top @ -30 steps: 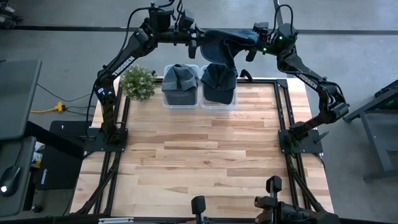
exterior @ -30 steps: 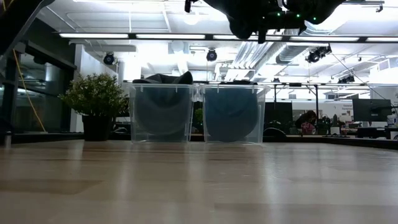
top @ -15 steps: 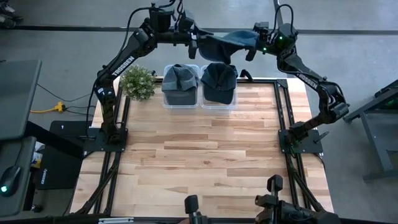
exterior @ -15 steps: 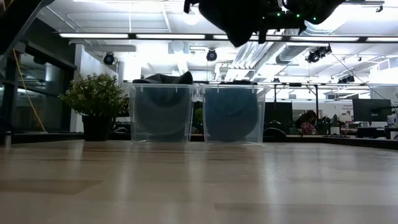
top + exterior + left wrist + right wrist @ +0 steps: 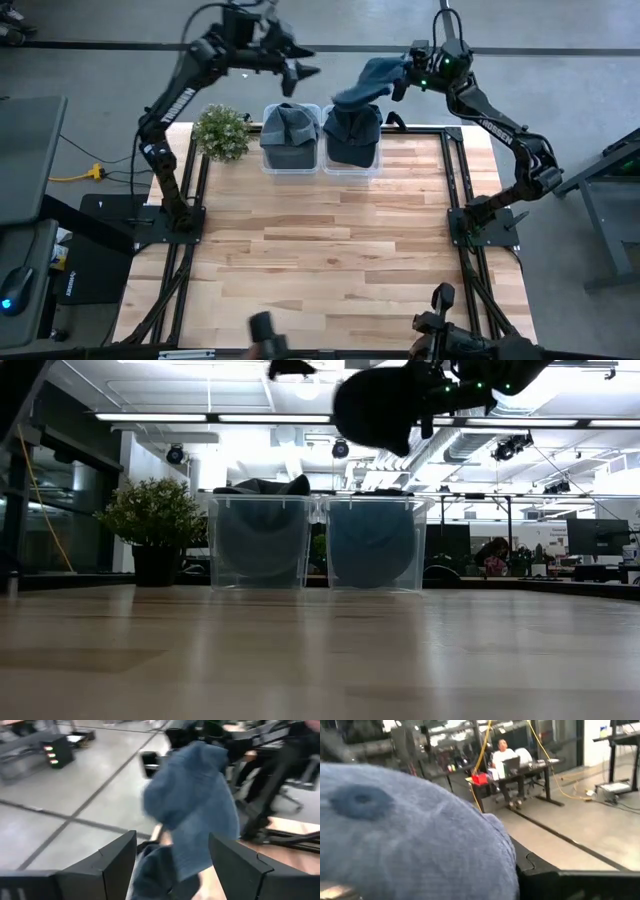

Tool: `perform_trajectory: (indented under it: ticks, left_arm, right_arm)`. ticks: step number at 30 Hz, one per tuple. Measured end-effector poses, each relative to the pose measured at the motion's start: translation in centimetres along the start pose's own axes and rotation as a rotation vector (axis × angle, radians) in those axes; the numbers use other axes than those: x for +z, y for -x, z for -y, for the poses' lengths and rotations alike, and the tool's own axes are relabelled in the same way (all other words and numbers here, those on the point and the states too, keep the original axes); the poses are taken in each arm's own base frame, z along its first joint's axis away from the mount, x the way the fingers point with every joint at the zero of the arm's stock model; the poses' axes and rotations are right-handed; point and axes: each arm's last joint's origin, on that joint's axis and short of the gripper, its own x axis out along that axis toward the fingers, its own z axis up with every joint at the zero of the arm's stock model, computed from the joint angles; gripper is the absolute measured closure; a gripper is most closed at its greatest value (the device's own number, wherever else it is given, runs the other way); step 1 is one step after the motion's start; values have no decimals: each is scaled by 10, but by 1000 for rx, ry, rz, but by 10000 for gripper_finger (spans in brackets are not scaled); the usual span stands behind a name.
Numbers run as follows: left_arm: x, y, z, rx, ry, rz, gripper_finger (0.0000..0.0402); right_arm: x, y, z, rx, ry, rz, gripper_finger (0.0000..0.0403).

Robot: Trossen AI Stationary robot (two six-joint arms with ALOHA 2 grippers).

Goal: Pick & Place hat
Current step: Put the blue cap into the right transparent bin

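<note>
From above, the right pincer (image 5: 402,74) is up past the far edge of the table (image 5: 330,250), clamped on a blue hat (image 5: 365,82) that hangs in the air just above and behind the right-hand clear bin (image 5: 351,140). That bin already has a dark blue hat (image 5: 352,124) in it, and the left bin (image 5: 290,140) right next to it holds a grey hat (image 5: 289,122). A small potted plant (image 5: 221,132) sits beside the left bin. The left pincer (image 5: 300,62) is also raised beyond the far edge, well apart from the hanging hat, fingers spread with nothing between them

Low down at table height, the two bins (image 5: 258,542) and (image 5: 375,544) stand side by side at the back with the plant (image 5: 155,530) off to one side. The hat (image 5: 375,405) shows as a dark lump high over the bins, hanging from the right arm

Left wrist camera: the two dark fingers (image 5: 117,862) are wide apart and holding nothing, and the blue hat (image 5: 192,815) dangles farther off between them, gripped from above by the other arm

Right wrist camera: the hat (image 5: 405,840) fills most of the shot, with the little button on its crown visible. Behind it there's an office area with a person (image 5: 504,754) sitting at a desk (image 5: 520,772)
</note>
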Motion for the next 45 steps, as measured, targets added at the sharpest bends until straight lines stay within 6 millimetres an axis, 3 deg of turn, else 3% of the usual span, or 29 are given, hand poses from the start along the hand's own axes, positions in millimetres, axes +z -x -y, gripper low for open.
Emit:
perform_trajectory:
  ticks: [4,9,13,18,30,39,45]
  left_arm:
    - [0,31,-9,91,-23,-35,164]
    - [-6,51,-21,201,-22,-112,165]
    - [-13,63,-31,308,-25,-182,166]
    - [-20,71,-44,367,7,-234,166]
    - [-24,75,-49,414,-66,-297,166]
    - [-28,76,-48,422,-87,-356,166]
    - [-28,76,-48,420,-92,-352,166]
  right_arm:
    - [5,-2,-7,-38,4,-85,402]
    - [31,-5,-31,-129,118,-197,403]
    - [53,-5,-47,-208,137,-255,403]
    - [62,-8,-59,-289,104,-329,403]
    - [32,-39,-86,-336,-51,-485,403]
    - [16,-39,-104,-383,-245,-603,402]
    - [11,-41,-114,-387,-233,-632,402]
